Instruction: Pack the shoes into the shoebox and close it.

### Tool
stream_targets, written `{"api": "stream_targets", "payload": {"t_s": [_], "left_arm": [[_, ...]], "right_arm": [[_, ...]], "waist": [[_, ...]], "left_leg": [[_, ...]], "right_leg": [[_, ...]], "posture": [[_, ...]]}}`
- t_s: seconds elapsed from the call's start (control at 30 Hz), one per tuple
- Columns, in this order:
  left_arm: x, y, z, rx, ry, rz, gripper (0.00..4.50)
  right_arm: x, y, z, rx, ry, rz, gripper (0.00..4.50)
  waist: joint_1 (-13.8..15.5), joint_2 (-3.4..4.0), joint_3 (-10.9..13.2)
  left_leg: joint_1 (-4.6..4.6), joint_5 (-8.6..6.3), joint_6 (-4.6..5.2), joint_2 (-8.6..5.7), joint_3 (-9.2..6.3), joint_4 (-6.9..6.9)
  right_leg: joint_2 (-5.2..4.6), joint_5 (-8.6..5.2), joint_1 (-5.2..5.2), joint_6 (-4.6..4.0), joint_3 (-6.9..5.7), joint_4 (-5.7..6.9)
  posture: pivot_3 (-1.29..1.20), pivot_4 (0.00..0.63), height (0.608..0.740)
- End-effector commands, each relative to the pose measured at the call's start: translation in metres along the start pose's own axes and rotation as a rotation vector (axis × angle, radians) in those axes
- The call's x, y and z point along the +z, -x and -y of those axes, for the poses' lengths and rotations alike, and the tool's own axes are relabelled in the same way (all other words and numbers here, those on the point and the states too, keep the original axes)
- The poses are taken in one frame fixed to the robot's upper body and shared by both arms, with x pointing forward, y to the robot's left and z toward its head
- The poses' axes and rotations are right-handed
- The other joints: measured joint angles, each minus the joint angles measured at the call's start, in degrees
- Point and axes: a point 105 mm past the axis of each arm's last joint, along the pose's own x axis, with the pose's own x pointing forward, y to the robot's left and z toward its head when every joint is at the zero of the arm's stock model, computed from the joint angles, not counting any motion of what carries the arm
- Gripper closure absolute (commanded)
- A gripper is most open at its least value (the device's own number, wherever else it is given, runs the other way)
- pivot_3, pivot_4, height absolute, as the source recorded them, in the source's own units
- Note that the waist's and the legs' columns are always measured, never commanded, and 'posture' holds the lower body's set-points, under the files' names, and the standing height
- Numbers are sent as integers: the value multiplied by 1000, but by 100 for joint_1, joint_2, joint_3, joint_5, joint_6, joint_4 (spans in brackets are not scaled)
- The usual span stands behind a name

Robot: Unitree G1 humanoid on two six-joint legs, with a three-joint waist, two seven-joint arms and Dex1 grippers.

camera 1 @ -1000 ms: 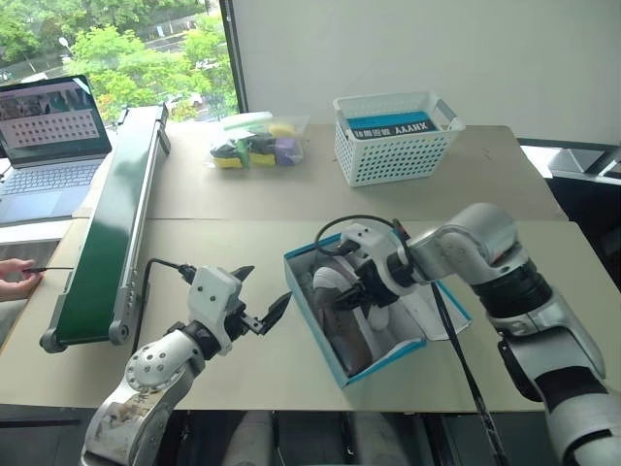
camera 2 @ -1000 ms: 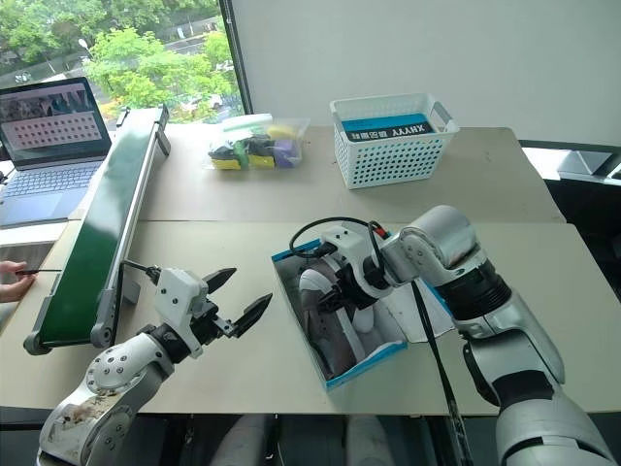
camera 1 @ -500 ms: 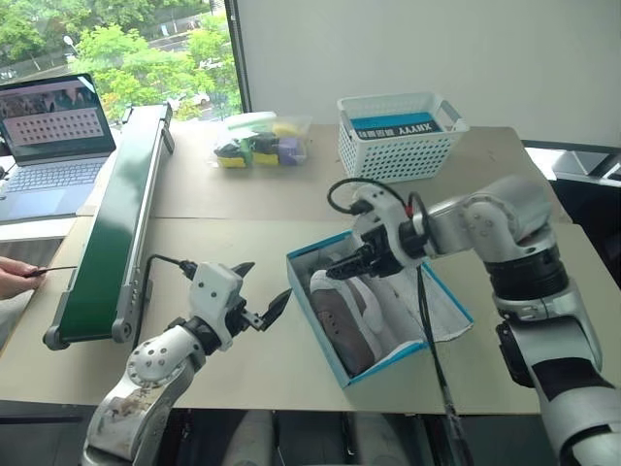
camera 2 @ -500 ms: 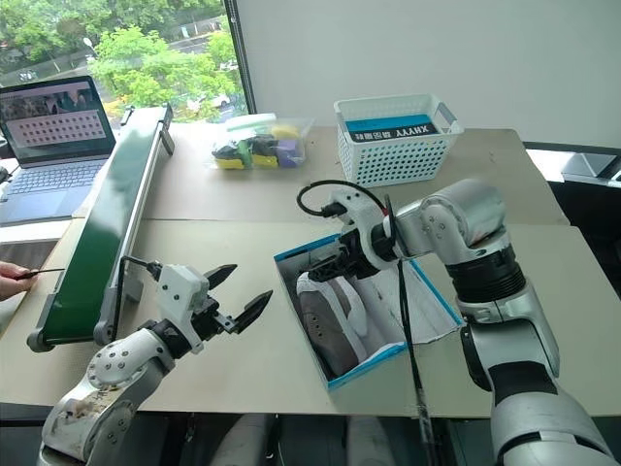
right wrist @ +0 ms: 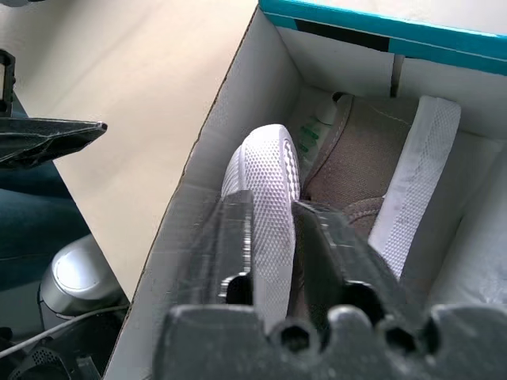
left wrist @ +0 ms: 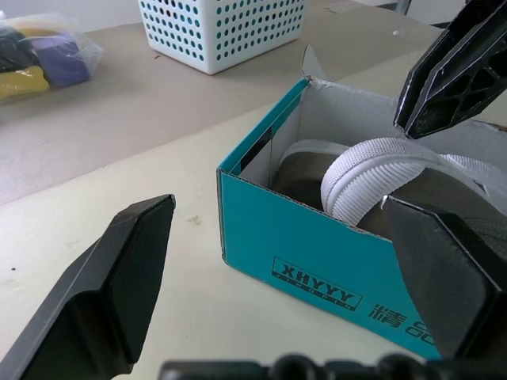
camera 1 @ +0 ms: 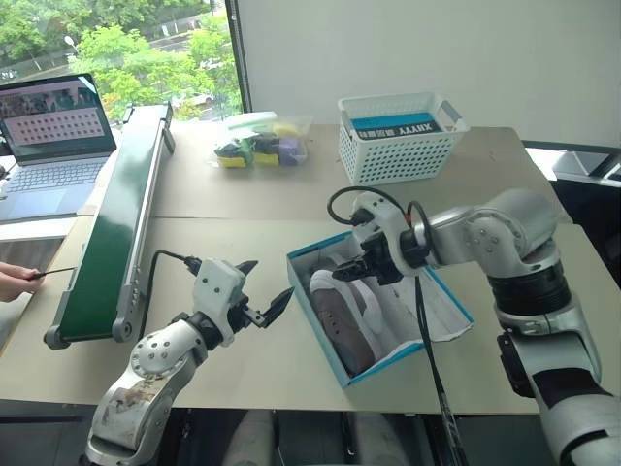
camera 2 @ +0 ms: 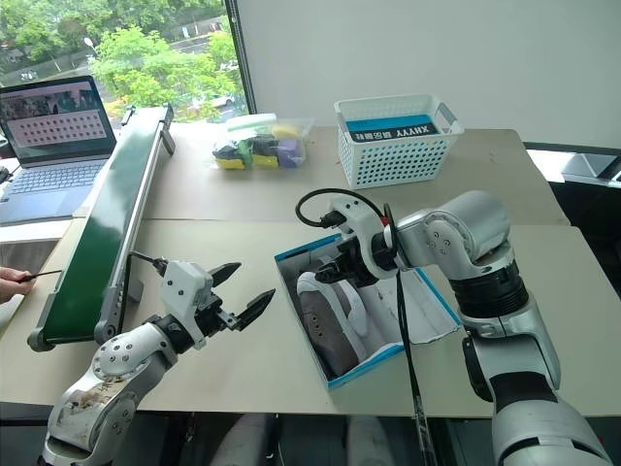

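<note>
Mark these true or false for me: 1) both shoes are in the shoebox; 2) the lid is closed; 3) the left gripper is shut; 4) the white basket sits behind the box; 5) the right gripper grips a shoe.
1) True: the shoes lie inside the shoebox.
2) False: the box is open, its inside exposed.
3) False: the left gripper is open, beside the box and apart from it.
4) True: the white basket stands farther back on the table.
5) False: the right gripper is shut above the shoes, holding nothing.

A robotics test lab: a green conveyor belt (camera 1: 112, 218) at the left, an open laptop (camera 1: 53, 141) in the upper left.
</note>
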Motion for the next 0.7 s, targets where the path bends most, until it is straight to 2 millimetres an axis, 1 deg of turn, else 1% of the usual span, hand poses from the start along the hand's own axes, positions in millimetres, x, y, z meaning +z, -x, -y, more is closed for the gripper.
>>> {"api": "stream_targets", "payload": {"t_s": [0.03,0.27,0.4,0.5,0.57,0.67,0.7], "left_arm": [[10,2,1,3,-26,41,0],[12,3,3,9,-23,46,0],[12,4,4,10,-18,45,0],[11,3,5,12,-14,43,0],[11,3,5,14,-14,43,0],[12,4,3,18,-15,44,0],[12,4,3,18,-16,43,0]], "right_arm": [[-2,1,-6,14,32,-9,4423],[-24,-19,1,-24,48,-79,4423],[-32,-37,12,-80,107,-111,4423],[-31,-47,8,-58,138,-118,4423],[-29,-48,8,-59,154,-113,4423],[-14,-39,12,-82,170,-64,4423],[-6,-33,13,-87,173,-29,4423]], "waist": [[0,0,0],[4,-1,-1],[-12,-5,-5],[-48,-8,-7],[-76,-12,-10],[-106,-13,-11],[-116,-13,-11]], "left_leg": [[0,0,0,0,0,0],[1,0,0,0,0,1],[5,0,0,0,0,2],[34,0,0,2,0,2],[64,-1,0,3,0,-2],[67,0,0,7,0,0],[66,0,0,7,0,1]], "right_leg": [[0,0,0,0,0,0],[0,0,3,0,-1,-1],[0,0,4,0,0,0],[2,0,32,0,0,-2],[2,-1,58,2,0,-4],[6,-1,60,2,-1,-3],[6,-1,59,1,0,-3]], "posture": [[0,150,728],[0,150,728],[0,150,728],[0,150,728],[0,150,728],[0,150,728],[0,150,728]]}}
